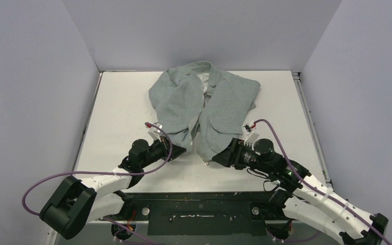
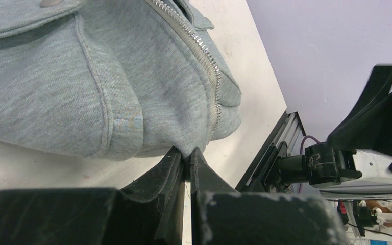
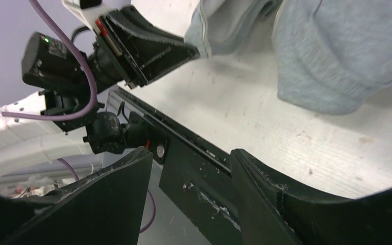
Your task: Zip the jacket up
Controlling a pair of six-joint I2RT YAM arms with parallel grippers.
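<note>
**JACKET FRONT OPEN, LEFT HEM CLAMPED**

Left claw [image 1: 182, 149]: clenched on the jacket [image 1: 224, 102] at the near hem corner of its left panel, low over the table [image 1: 122, 102]. In the left wrist view, fingers [image 2: 171, 166] pressed together, grey fabric pinched at the very tips. Purple cable [image 1: 155, 162] looped from wrist to base along the left arm.

Jacket: crumpled on the far middle of the table, collar toward the back wall. Front unzipped, with the two panels lying side by side and a narrow gap between them that runs toward the near edge. Sleeves not clearly told apart from above. Zipper [image 2: 204, 56]: one pale row of teeth along the left panel's edge, running down to the hem just above the clamped fingertips, not joined to a second row in that view. Slider not made out.

Right claw [image 1: 215, 159]: released, fingers well apart with nothing between them. Well above the table, just beside the near hem [image 3: 326, 97] of the right panel. In the right wrist view, hem lying flat on the table beyond the fingertips, apart from both. In the same view, left claw across the gap with the other hem corner in its tips.
</note>
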